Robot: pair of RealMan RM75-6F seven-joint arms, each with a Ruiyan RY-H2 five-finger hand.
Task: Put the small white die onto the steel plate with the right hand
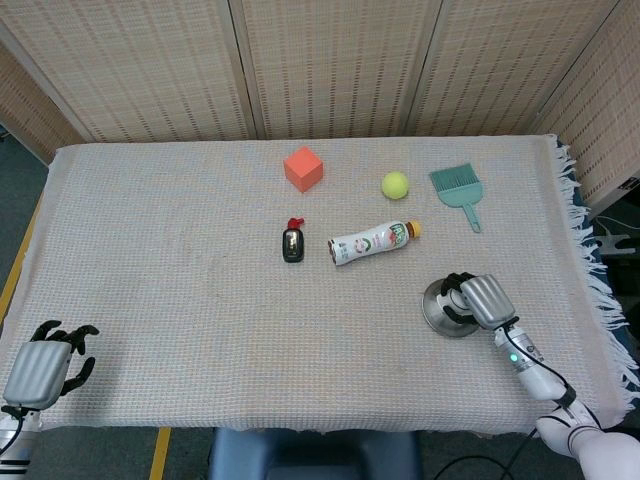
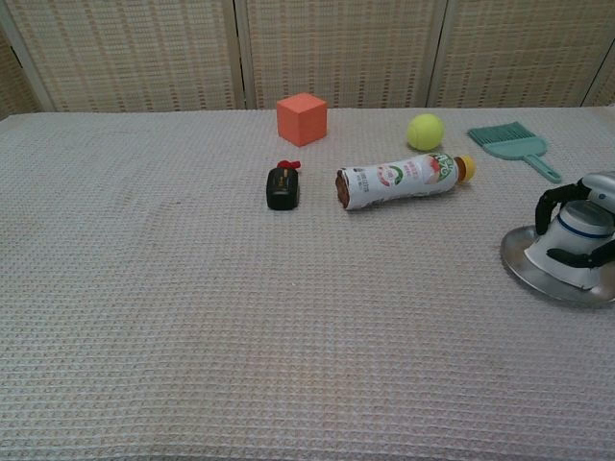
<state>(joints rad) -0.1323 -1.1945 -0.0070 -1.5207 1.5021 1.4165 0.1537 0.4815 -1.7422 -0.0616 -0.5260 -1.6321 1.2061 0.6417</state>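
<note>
While the head view looks down on the table, the right hand [image 1: 484, 300] sits over the steel plate [image 1: 432, 312], which lies below and to the right of the lying drink bottle [image 1: 372, 241]. Its dark fingers [image 1: 455, 290] curl over the middle of the plate and hide what is under them. The left hand [image 1: 40, 368] lies far down-left of the bottle, holding nothing, fingers half curled.

From the chest view, the small white cup [image 2: 575, 248], a white piece with a blue band, stands on the steel plate [image 2: 524, 261], to the right of the bottle [image 2: 399, 179]. The right hand [image 2: 598, 187] grasps it, with fingers [image 2: 550, 203] on both sides.

I judge that the hand is still moving the cup and the plate about. The next move calls for spreading the fingers and lifting the hand straight up, without dragging the cup or plate.
</note>
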